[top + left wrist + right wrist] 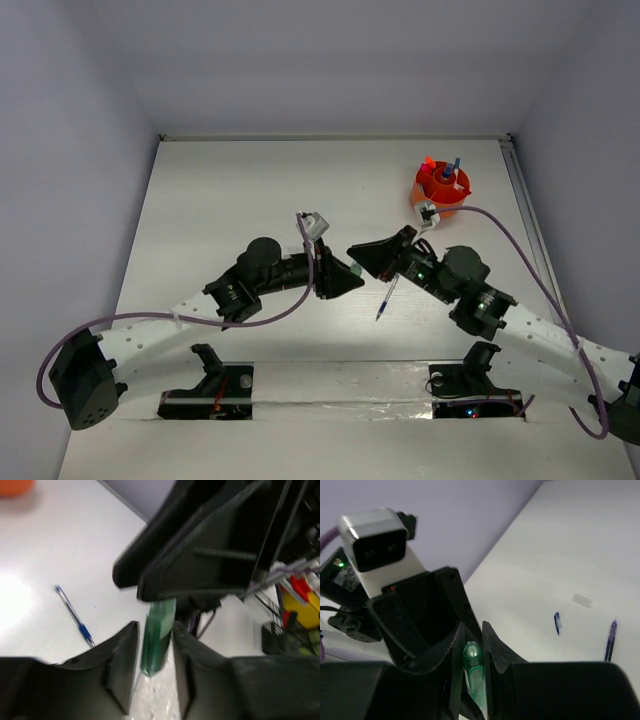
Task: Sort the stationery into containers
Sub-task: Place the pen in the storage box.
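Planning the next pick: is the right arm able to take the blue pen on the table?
Probably not yet: the right gripper holds a green pen in its jaws, though the blue pen lies unobstructed.

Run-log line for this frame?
phase: pen handover | right gripper: shut on green pen | left gripper: around same pen, grip unclear | blue pen: on table | orange cup: pens inside

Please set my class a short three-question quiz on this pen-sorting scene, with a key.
1. True or false: the orange cup already holds stationery.
2. What sits between the fingers of the right gripper? A green pen; B red marker; C yellow eraser.
3. What lies loose on the table between the two arms?
Key: 1 true; 2 A; 3 blue pen.
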You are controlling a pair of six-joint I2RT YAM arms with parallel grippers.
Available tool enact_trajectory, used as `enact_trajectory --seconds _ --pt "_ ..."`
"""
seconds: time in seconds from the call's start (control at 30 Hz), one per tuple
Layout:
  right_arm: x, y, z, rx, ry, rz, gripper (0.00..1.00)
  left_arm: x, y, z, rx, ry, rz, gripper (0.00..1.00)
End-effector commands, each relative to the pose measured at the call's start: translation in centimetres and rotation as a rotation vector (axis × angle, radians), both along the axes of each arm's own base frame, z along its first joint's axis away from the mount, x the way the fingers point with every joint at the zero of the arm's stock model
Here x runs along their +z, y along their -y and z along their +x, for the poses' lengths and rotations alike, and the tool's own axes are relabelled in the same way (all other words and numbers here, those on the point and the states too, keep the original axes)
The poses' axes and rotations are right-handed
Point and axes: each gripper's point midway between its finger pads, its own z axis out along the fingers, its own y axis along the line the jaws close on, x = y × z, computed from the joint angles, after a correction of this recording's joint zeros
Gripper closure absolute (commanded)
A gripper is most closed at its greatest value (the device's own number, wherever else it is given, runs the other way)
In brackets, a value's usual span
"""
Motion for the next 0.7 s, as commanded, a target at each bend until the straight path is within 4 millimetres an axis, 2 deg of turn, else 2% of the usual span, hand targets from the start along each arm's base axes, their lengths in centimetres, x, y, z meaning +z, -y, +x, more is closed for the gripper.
enact_trajectory --seconds 0.0,0.03,0.07,0.17,0.23,0.3,0.33,0.37,0.43,0.57,0.67 --pt "-2.3 0.0 0.9 -0.068 -0.058 -0.195 1.00 5.4 -1.0 3.5 0.172 0.119 -0.215 0.66" --pt "-1.6 0.3 1.7 -0.101 -0.048 -0.195 1.00 4.0 -1.2 3.2 0.167 0.104 -0.193 0.57" --pt "-1.8 0.4 2.4 -0.125 -0.055 -0.216 1.00 3.9 -1.4 3.0 0.165 0.112 -0.195 0.52" --pt "-0.1 1.0 4.5 -0.192 -0.030 -0.205 1.00 2.5 -2.1 2.9 0.179 0.111 -0.166 0.39" --pt "0.6 1.7 6.0 -0.230 -0.027 -0.201 1.00 1.7 -2.3 3.0 0.190 0.116 -0.136 0.25" --pt "1.3 1.8 7.2 -0.244 -0.020 -0.190 1.00 1.4 -2.5 2.9 0.191 0.133 -0.119 0.19" --pt "1.4 2.8 8.6 -0.283 -0.024 -0.189 1.00 1.0 -2.7 2.9 0.193 0.132 -0.107 0.13" --pt "1.8 3.3 9.4 -0.302 -0.020 -0.184 1.00 0.7 -2.7 2.9 0.194 0.135 -0.098 0.10" --pt "1.2 4.2 11.2 -0.337 -0.033 -0.205 1.00 -0.2 -3.0 3.0 0.206 0.139 -0.068 0.06" --pt "0.6 8.8 15.6 -0.526 -0.020 -0.282 1.00 -1.6 -3.8 3.4 0.241 0.153 -0.023 0.02" --pt "0.2 11.1 17.6 -0.643 0.019 -0.366 1.00 -2.5 -4.3 3.9 0.276 0.162 -0.001 0.01"
